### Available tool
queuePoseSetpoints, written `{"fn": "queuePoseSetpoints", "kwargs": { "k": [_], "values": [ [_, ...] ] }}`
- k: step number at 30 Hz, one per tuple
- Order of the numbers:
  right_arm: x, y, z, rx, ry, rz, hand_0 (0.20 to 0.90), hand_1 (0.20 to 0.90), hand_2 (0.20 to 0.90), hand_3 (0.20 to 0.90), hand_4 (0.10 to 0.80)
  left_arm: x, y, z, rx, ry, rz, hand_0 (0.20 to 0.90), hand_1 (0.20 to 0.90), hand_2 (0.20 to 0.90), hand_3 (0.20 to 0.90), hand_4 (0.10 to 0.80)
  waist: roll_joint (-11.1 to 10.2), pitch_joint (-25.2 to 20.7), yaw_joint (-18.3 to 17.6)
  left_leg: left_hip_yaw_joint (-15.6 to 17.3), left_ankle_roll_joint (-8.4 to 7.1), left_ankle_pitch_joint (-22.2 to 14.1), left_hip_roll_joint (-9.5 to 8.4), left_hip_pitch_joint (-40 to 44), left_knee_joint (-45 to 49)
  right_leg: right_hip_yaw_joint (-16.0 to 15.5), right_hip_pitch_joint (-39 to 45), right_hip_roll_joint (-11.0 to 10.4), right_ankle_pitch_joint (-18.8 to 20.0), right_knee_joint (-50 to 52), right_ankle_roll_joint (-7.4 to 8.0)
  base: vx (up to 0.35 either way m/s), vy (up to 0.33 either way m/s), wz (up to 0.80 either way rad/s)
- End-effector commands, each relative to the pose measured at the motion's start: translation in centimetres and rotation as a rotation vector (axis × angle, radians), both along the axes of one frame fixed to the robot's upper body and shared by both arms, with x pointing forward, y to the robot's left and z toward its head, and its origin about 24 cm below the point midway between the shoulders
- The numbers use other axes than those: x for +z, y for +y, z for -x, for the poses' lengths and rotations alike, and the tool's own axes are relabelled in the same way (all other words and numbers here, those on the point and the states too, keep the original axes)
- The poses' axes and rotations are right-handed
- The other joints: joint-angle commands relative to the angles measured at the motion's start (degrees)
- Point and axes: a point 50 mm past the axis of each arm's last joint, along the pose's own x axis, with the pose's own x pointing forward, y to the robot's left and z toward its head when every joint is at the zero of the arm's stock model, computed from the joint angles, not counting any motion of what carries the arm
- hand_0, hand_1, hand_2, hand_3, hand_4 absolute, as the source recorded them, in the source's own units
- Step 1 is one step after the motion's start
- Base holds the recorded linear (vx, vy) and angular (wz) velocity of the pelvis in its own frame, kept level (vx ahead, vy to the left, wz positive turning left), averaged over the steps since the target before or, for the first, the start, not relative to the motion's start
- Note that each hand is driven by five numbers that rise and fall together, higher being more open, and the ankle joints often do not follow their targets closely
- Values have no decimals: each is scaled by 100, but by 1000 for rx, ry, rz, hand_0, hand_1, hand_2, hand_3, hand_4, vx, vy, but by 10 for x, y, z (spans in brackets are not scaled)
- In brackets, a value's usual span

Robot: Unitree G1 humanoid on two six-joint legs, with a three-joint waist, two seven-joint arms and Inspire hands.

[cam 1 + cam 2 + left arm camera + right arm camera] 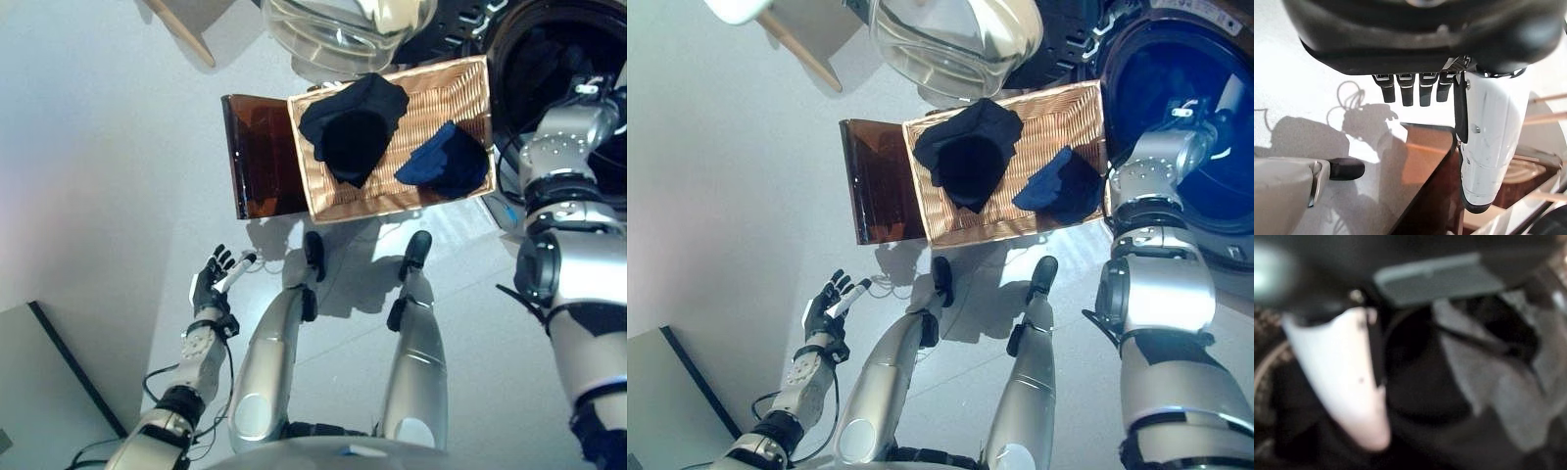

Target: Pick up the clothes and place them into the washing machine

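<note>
Right eye view is giving you the clearest layout: your right arm is reaching up and to the right into the open drum of the washing machine (1195,117), and the right hand (1347,382) is sitting deep inside it, so from the head cameras you can see only part of the hand, dimly. Right wrist view is showing only its white-covered thumb against dark cloth and a patch of grey cloth (1498,377) lying in the drum; its fingers are not showing, so you cannot tell whether that hand is holding anything or hanging free. Two pieces of clothing are lying in the wicker basket (1073,108) just in front of the machine: a black garment (970,152) is filling the left half and a dark blue garment (1058,186) is slumping against the right wall, close beside your right arm. A brown translucent stand (880,181) is under the basket, sticking out at the basket's left side. The machine's glass door (955,39) is hanging open above the basket. Your left hand (214,279) is hovering low on the left, well apart from the basket, fingers spread straight and holding nothing; its wrist view is looking past those fingers at the floor and a corner of the brown stand
</note>
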Motion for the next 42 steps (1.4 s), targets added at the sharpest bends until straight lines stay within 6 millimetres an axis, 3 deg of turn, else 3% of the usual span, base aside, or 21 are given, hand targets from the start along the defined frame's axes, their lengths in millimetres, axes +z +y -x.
{"fn": "queuePoseSetpoints", "kwargs": {
  "k": [1, 8, 12, 20, 28, 30, 31, 32, 35, 36, 42],
  "values": [
    [63, -35, 35, -187, -190, 100, 200, 200, 200, 200, 300, -7, 18, 22, 28, 16, -44, 900, 900, 900, 900, 800, 367, -429, 66, -231, -650, 518, -18, 9, -844, -95, -194, 139, -1021, 1236, -56, 0, 0, 0],
    [67, -47, 48, -264, -253, 14, 200, 200, 200, 200, 300, -7, 18, 23, 31, 19, -44, 900, 900, 900, 900, 800, 426, -475, 59, -226, -652, 534, -26, -56, -839, -62, -305, 131, -1033, 1308, -57, 0, 0, 0],
    [80, -52, 58, -304, -296, 9, 200, 200, 200, 200, 300, -8, 22, 24, 42, 23, -54, 900, 900, 900, 900, 800, 423, -529, 40, -223, -657, 529, -31, -63, -844, -54, -329, 133, -1035, 1317, -56, 0, 0, 0],
    [102, -67, 77, -379, -283, 105, 200, 200, 200, 200, 300, -7, 30, 28, 61, 21, -67, 900, 900, 900, 900, 800, 404, -600, 9, -221, -677, 537, -26, -77, -862, -47, -368, 153, -1043, 1334, -59, 0, 0, 0],
    [114, -68, 84, -404, -249, 208, 200, 200, 200, 200, 300, -7, 35, 31, 76, 15, -72, 900, 900, 900, 900, 800, 353, -596, -18, -192, -686, 576, -5, -61, -918, -44, -353, 165, -1025, 1319, -52, -4, -6, -3],
    [111, -71, 81, -397, -170, 270, 477, 477, 477, 477, 498, -6, 36, 31, 73, 13, -77, 900, 900, 900, 900, 800, 325, -595, -18, -187, -684, 573, 3, -48, -914, -59, -342, 170, -1021, 1317, -56, 0, 0, 0],
    [109, -71, 78, -383, -125, 308, 584, 584, 584, 584, 575, -5, 36, 30, 69, 7, -78, 900, 900, 900, 900, 800, 312, -583, -21, -182, -685, 573, 13, -49, -907, -69, -343, 169, -1010, 1315, -58, 0, 0, 0],
    [108, -71, 77, -380, -101, 319, 900, 900, 900, 900, 800, -5, 36, 29, 69, 4, -78, 900, 900, 900, 900, 800, 307, -575, -28, -183, -684, 570, 17, -53, -898, -69, -340, 173, -1009, 1313, -62, -21, -31, 1],
    [102, -74, 72, -353, 1, 375, 900, 900, 900, 900, 800, -3, 35, 27, 54, -6, -82, 900, 900, 900, 900, 800, 260, -591, -35, -253, -729, 449, 15, -9, -888, -7, -298, 186, -1116, 1326, -24, 28, -11, 1],
    [100, -74, 71, -347, 21, 380, 900, 900, 900, 900, 800, -2, 36, 27, 51, -7, -84, 900, 900, 900, 900, 800, 264, -550, -34, -183, -685, 564, 37, -64, -875, -76, -344, 180, -999, 1323, -72, 95, -20, 2],
    [100, -73, 68, -336, 48, 377, 900, 900, 900, 900, 800, -5, 39, 29, 52, 11, -91, 900, 900, 900, 900, 800, 244, -571, -20, -247, -715, 436, 18, 19, -890, -11, -304, 196, -1126, 1363, -32, 18, -3, 0]
  ]
}}
